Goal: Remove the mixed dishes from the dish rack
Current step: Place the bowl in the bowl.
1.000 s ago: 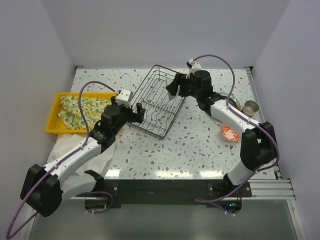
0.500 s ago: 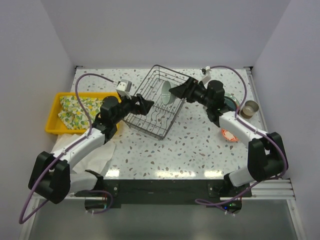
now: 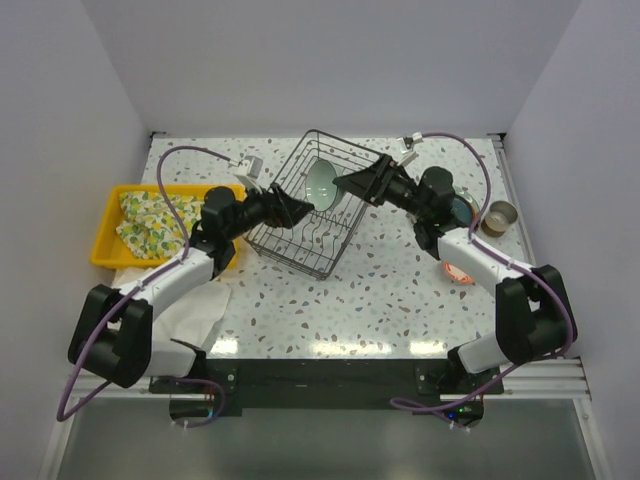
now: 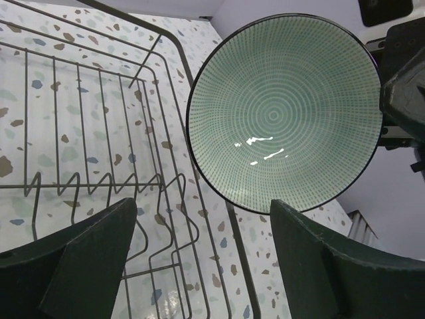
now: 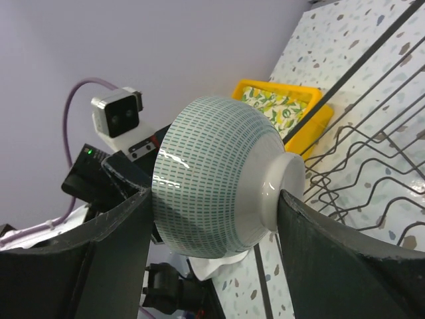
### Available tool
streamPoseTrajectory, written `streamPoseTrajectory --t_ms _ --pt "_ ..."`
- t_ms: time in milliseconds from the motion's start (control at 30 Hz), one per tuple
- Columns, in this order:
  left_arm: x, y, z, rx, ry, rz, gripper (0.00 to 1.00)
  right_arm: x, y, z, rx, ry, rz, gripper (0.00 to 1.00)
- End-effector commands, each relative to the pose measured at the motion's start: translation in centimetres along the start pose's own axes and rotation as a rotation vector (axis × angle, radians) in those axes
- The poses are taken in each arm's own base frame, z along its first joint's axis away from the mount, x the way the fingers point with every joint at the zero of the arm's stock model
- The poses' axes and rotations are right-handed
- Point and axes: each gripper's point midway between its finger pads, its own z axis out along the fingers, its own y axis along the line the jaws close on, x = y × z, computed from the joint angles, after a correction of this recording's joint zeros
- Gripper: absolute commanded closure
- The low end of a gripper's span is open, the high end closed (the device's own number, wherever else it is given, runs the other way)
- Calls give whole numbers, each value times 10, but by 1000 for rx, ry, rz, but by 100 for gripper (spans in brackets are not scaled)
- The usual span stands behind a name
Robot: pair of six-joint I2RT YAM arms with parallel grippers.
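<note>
Overhead, the celadon bowl (image 3: 322, 183) is seen tipped on edge above the far half of the dish rack (image 3: 305, 240), pinched by the right gripper (image 3: 347, 184), while the left gripper (image 3: 298, 209) is pointed at it from the left, just beside it. From the left wrist, the bowl's ringed inside is faced; the left fingers (image 4: 86, 266) are spread wide with nothing between them, and rack wires are seen below. From the right wrist, the bowl is shown clamped rim to foot between the right fingers (image 5: 332, 266). A glazed bowl held that way could be lost if it is knocked by the left gripper or its rim is caught on a rack wire.
</note>
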Motion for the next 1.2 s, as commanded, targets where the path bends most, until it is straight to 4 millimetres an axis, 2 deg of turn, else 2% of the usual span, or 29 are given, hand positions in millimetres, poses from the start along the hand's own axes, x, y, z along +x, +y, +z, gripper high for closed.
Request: streamPoseTrajectory --t_ms 0,167,333,400,533,733,900,933,1067,1167 --pt "-25 -23 5 108 -62 -23 17 -7 53 -10 -198 -20 -45 67" --pt "-23 -31 10 168 -56 -92 28 -2 62 -15 -275 -13 -9 67" --pt "-21 -33 15 201 -49 -126 43 4 61 -17 -292 7 0 68" --pt "-22 -34 15 204 -48 -138 52 5 59 -18 -289 11 0 68" --pt "-25 -35 15 205 -54 -154 60 10 55 -19 -272 24 -20 68" --pt "-24 -22 20 119 -32 -158 74 20 43 -18 -187 55 -100 67" --pt "-21 -12 23 59 -7 -136 91 22 38 -18 -144 62 -124 67" --pt "-22 -11 23 57 -7 -129 99 22 38 -17 -147 64 -123 67" --pt "-21 -10 23 51 -3 -115 100 24 34 -16 -142 69 -111 66" --pt "-24 -8 22 37 -10 -85 100 26 29 -16 -114 81 -107 58"
